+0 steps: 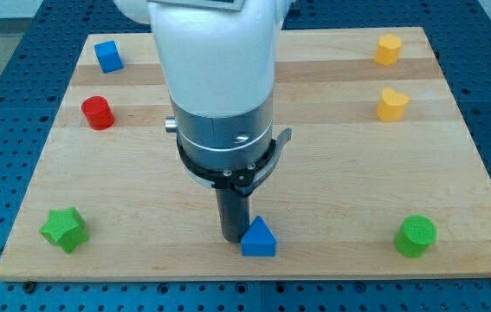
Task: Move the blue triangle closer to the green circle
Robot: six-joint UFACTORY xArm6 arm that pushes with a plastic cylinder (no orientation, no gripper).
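Note:
The blue triangle [259, 238] lies near the board's bottom edge, a little right of centre. The green circle [416, 236] sits at the bottom right, well to the right of the triangle. My tip [232, 237] is on the board right against the triangle's left side. The arm's white and grey body rises above it and hides the board's middle.
A green star [63, 229] is at the bottom left. A red cylinder [98, 113] and a blue cube [108, 56] are at the left and top left. Two yellow blocks [389, 48] [392, 104] are at the top right. The wooden board [332, 173] ends close below the triangle.

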